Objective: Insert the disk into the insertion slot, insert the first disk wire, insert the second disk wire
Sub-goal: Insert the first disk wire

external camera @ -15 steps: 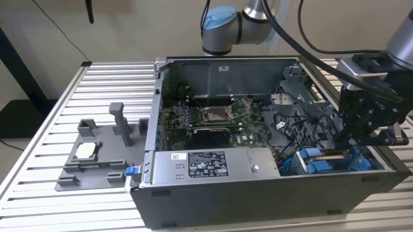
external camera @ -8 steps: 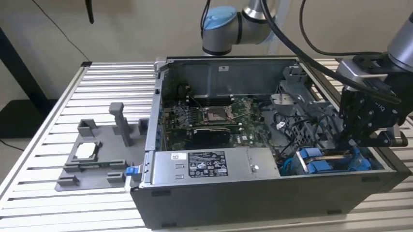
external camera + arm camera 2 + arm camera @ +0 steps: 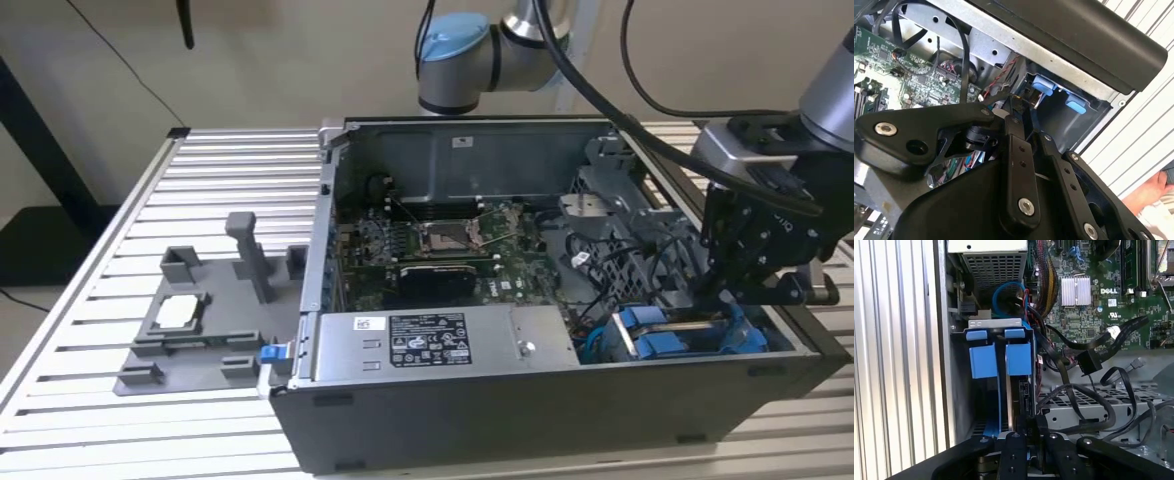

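My gripper (image 3: 731, 300) hangs over the front right corner of the open computer case in the exterior view. It is shut on a disk wire's connector, beside the disk (image 3: 1015, 400), which stands on edge with its blue carrier frame (image 3: 1000, 405) alongside. The disk reaches down into the insertion slot (image 3: 981, 405), a grey metal bay with blue tabs (image 3: 1018, 357) at its far end. In the exterior view the slot (image 3: 667, 335) and its blue tabs sit right under the gripper. Black wires with a loose connector (image 3: 1088, 361) lie over the metal cage beside the slot.
The grey power supply box (image 3: 414, 340) lies along the case's front wall, and the motherboard (image 3: 447, 245) is behind it. A grey fixture (image 3: 200, 320) stands on the slatted table at the exterior view's left. A person's hand (image 3: 1154, 192) rests outside the case.
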